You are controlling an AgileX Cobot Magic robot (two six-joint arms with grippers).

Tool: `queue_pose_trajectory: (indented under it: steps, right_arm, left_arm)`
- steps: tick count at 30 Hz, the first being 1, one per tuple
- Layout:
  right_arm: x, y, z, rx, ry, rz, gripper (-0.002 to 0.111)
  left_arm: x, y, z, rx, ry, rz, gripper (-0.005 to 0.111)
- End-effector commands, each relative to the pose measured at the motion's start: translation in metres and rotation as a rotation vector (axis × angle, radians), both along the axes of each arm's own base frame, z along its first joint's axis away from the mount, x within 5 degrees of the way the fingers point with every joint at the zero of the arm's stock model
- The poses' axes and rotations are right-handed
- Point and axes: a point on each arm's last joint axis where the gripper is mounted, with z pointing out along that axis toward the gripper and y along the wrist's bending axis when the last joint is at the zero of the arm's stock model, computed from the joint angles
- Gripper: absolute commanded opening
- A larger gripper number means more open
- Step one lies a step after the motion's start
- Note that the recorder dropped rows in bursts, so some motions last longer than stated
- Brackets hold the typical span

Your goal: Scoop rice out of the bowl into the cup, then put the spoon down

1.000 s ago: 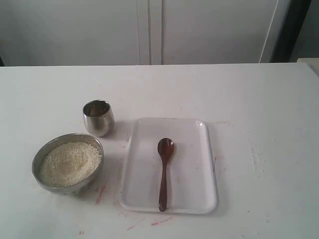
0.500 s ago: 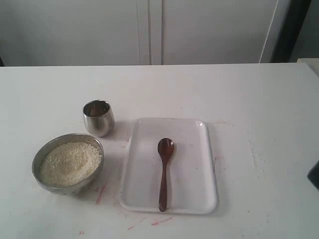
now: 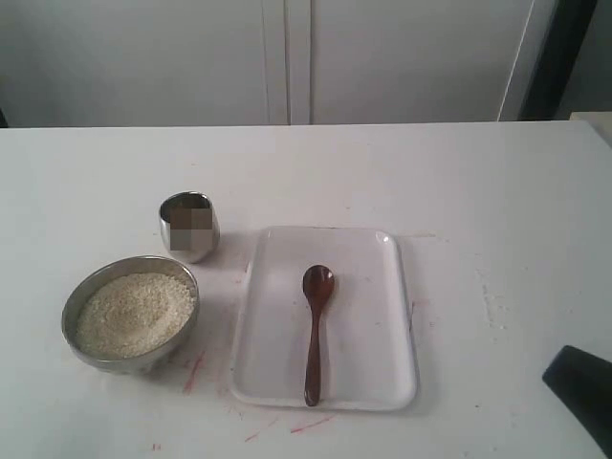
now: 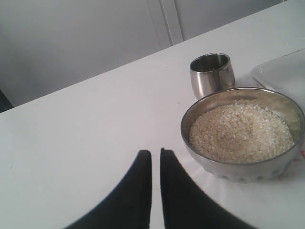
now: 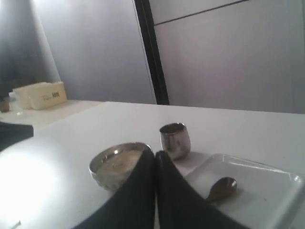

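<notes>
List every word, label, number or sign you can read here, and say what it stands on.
No text here can be read.
On the pale box in the right wrist view: small dark marks, too blurred to read.
On the cup: a blurred patch in the exterior view, nothing legible.
On the bowl, spoon and tray: no lettering shows.

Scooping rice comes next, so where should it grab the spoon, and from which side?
Probably the handle's end away from the oval head, from above: the spoon lies flat in the tray, handle straight and clear, which leaves the head free to scoop.
</notes>
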Motion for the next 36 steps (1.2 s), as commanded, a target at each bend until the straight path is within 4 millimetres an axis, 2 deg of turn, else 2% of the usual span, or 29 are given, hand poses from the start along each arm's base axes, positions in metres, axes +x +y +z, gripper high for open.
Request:
queue_pose_trajectory:
  steps: [1,11,16,36]
  right_arm:
    - [0.000,0.000,-0.014,-0.114,0.081,-0.006,0.000]
    - [0.000,0.000,-0.020,-0.113,0.164,-0.005,0.000]
    - [-0.003,-0.002,-0.037,-0.229,0.310,-0.006,0.000]
    - [-0.003,-0.002,-0.036,-0.224,0.303,-0.006,0.000]
  left_arm:
    - [0.000,0.000,0.002,-0.009,-0.008,-0.003,0.014]
    - [0.000,0.000,0.002,-0.009,-0.008,-0.003,0.014]
    - [0.000,0.000,0.002,-0.009,-0.008,-0.003,0.014]
    - [0.000,0.000,0.002,-0.009,-0.008,-0.003,0.014]
